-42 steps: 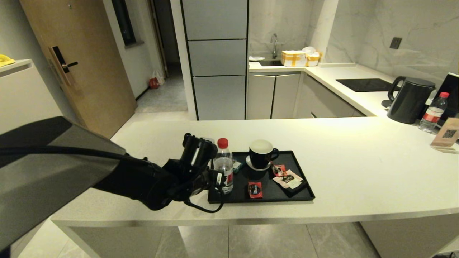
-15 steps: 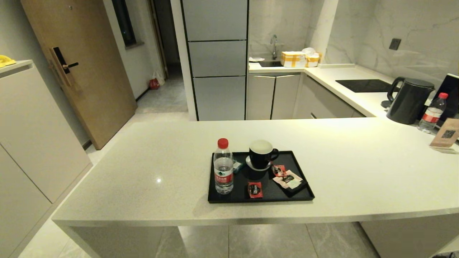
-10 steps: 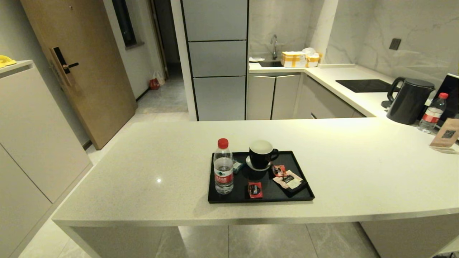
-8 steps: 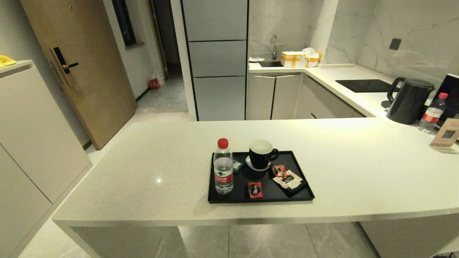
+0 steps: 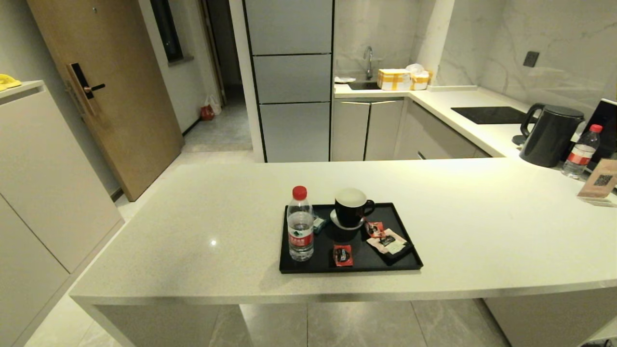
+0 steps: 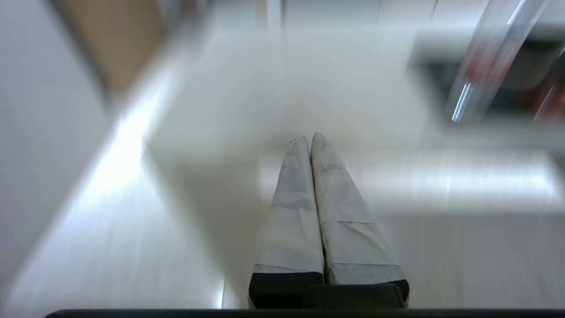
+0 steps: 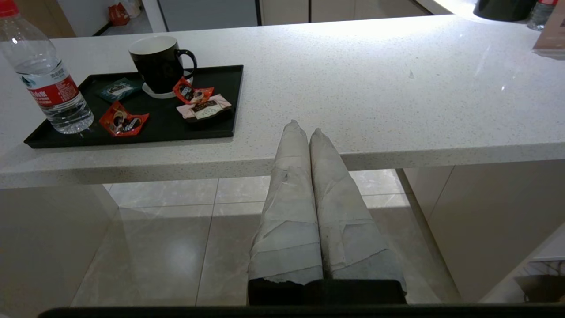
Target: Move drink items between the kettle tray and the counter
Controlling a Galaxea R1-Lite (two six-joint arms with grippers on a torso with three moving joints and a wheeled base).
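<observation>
The clear water bottle (image 5: 300, 226) with its red cap stands upright at the left end of the black kettle tray (image 5: 381, 264), which lies on the cream counter (image 5: 482, 231). A red sachet (image 5: 342, 255) lies flat near the tray's front rim. In the right wrist view the bottle (image 7: 48, 84), red sachet (image 7: 121, 120) and tray (image 7: 229, 128) show beyond the counter edge. My right gripper (image 7: 303, 128) is shut and empty, held above and in front of the counter edge. My left gripper (image 6: 307, 139) is shut and empty, in front of the counter's left part. Neither arm shows in the head view.
On the tray also stand a black mug (image 5: 351, 207) on a saucer, a teal sachet (image 5: 318, 223), another red sachet (image 5: 375, 227) and a pale pink one (image 5: 391, 242). A black kettle (image 5: 549, 135), a second bottle (image 5: 581, 152) and a card stand (image 5: 600, 182) sit at the far right.
The left arm, beside the bottle 2.8 s ago, has withdrawn out of the head view. The bottle stays on the tray. Nothing else has moved.
</observation>
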